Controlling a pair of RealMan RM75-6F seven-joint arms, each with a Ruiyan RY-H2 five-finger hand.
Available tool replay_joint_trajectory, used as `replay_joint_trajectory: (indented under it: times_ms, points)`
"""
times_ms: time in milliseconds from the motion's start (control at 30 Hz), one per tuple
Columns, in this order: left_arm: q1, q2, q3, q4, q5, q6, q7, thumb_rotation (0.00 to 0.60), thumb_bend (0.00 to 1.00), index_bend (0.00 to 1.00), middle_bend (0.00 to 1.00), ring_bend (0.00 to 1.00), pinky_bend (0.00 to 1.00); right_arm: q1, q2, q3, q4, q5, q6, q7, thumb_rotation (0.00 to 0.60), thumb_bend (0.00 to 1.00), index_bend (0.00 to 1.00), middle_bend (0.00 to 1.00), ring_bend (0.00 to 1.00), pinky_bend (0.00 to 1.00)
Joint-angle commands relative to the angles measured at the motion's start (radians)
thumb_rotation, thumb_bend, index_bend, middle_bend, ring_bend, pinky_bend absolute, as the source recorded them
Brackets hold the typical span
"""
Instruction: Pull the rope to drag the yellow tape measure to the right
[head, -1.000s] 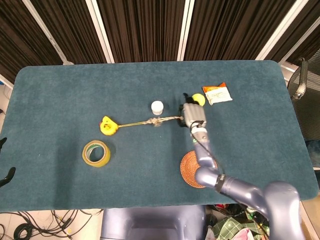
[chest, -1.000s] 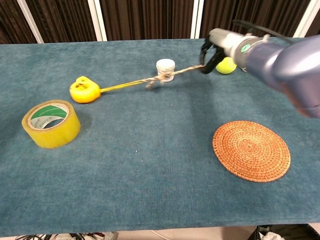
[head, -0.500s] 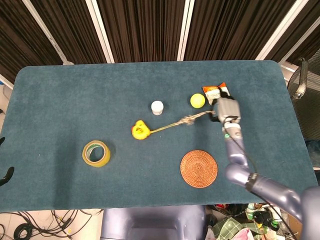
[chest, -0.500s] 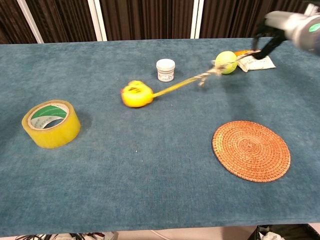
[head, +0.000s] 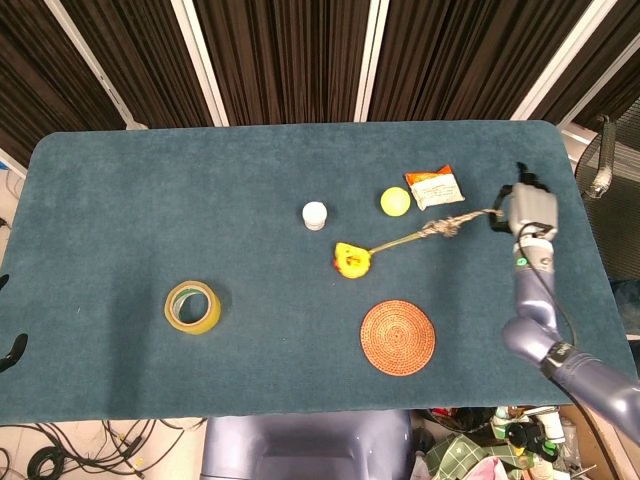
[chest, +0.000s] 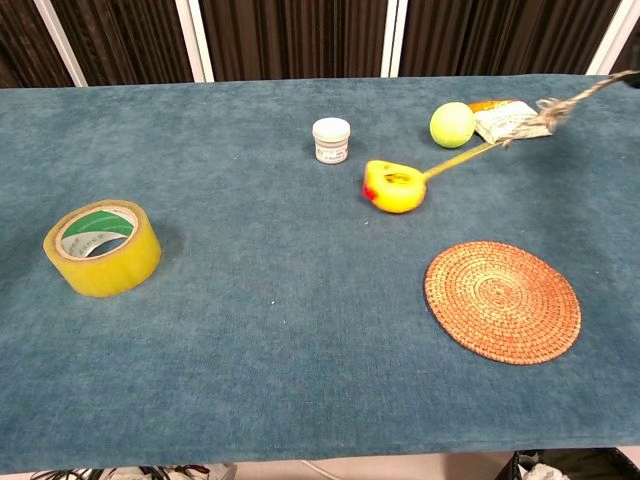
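The yellow tape measure (head: 351, 260) (chest: 395, 186) lies near the table's middle, just above the woven coaster. A braided rope (head: 436, 229) (chest: 545, 112) runs taut from it up and to the right. My right hand (head: 524, 206) grips the rope's far end near the table's right edge; the chest view cuts that hand off at its right border. My left hand's fingertips show at the head view's left edge.
A yellow tape roll (head: 192, 306) (chest: 102, 247) sits at the left. A white jar (head: 315, 214) (chest: 331, 139), a yellow ball (head: 395, 201) (chest: 452, 124) and a snack packet (head: 434, 186) (chest: 504, 118) lie behind the tape measure. A round woven coaster (head: 397, 336) (chest: 502, 300) lies in front.
My right hand has travelled right with the rope. The tape measure has slid right across the table, from left of the white jar to right of it.
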Motion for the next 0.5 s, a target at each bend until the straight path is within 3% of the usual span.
replay_joint_trajectory:
  times_ms: [33,500]
  points:
    - [0.000,0.000,0.000,0.000,-0.001,-0.001,-0.001,0.600,0.30,0.10,0.00,0.00,0.00,-0.016,0.023,-0.004,0.020,0.005,-0.005,0.007,0.600,0.42,0.72,0.00,0.08,0.15]
    - [-0.001,-0.003,0.000,0.000,0.000,-0.001,0.007,0.600,0.30,0.10,0.00,0.00,0.00,-0.073,0.072,-0.024,0.046,0.006,-0.021,0.038,0.600,0.42,0.72,0.00,0.08,0.15]
